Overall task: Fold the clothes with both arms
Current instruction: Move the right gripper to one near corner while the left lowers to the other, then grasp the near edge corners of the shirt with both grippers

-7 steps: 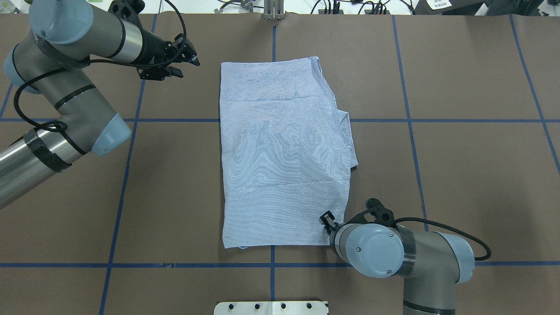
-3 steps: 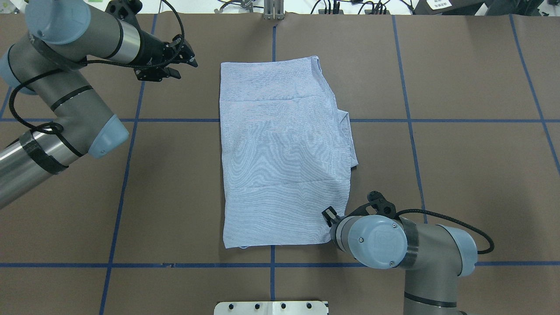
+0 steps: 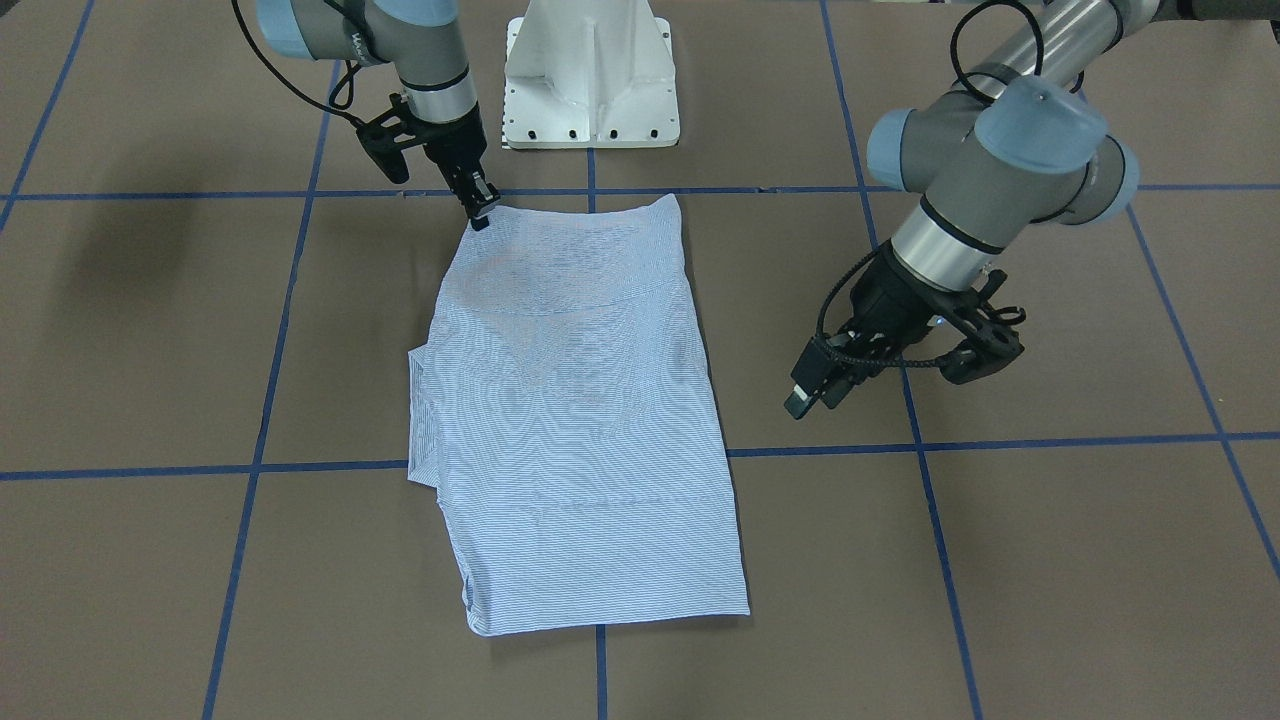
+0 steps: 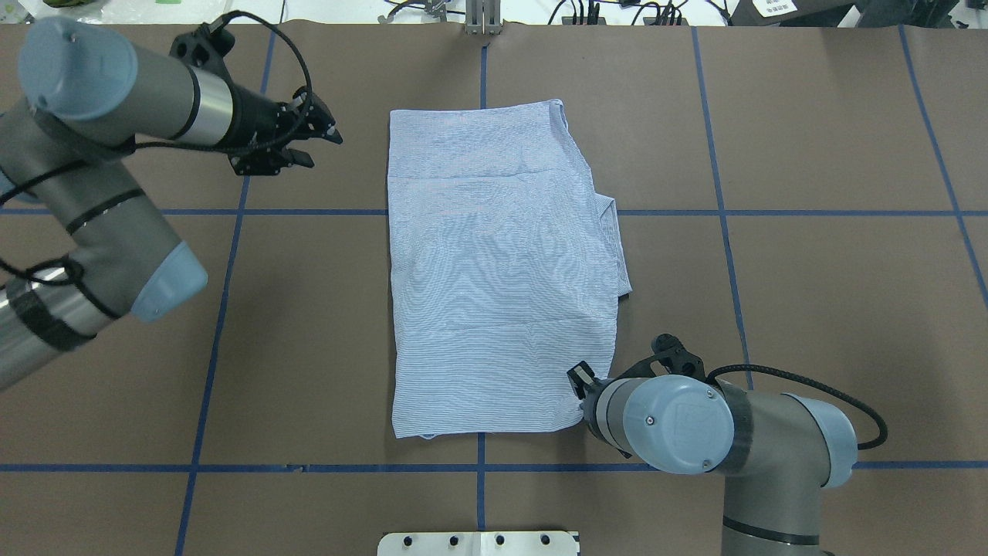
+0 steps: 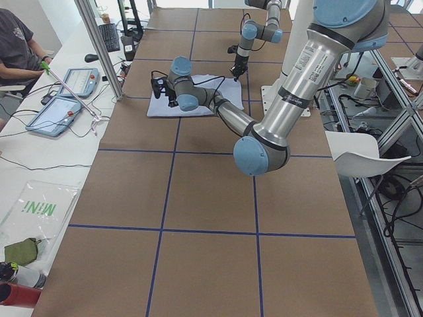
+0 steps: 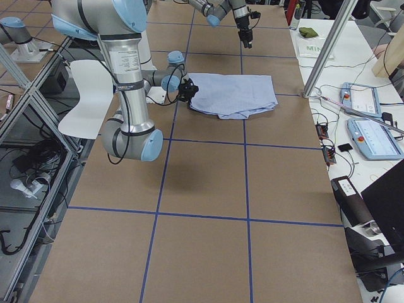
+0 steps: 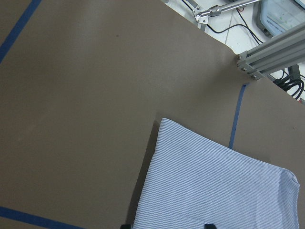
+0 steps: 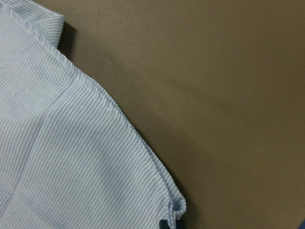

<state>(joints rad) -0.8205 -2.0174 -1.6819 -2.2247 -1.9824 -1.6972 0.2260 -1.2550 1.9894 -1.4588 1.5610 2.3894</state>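
- Left arm (image 4: 116,85) has pulled back toward its own side over the last second. The left gripper (image 4: 324,150) now sits slightly further from the shirt (image 4: 502,270), fingers apart and holding nothing.
- Right arm (image 4: 679,425) has barely shifted. The right gripper (image 3: 481,212) is down on the shirt's near corner on the robot's right, fingers together on the hem. You can see the hem pucker at the tip in the right wrist view.
- Shirt lies flat mid-bench, folded into a long rectangle running away from the robot. A folded layer (image 4: 614,247) sticks out along its right side, just beyond the right gripper.
- White pedestal (image 3: 590,75) stands just behind the shirt's near hem, beside the right gripper.
- Small metal bracket (image 4: 482,19) sits on the far bench edge. The shirt's far hem stops short of it.
- Upright aluminium post (image 6: 328,44) and two pendants (image 6: 363,101) sit past the far edge on your side, well apart from both arms.
- Bench (image 4: 810,324) runs wide on both sides of the shirt, crossed by blue tape lines (image 4: 725,212). The left gripper's path to the far-left shirt corner is open.
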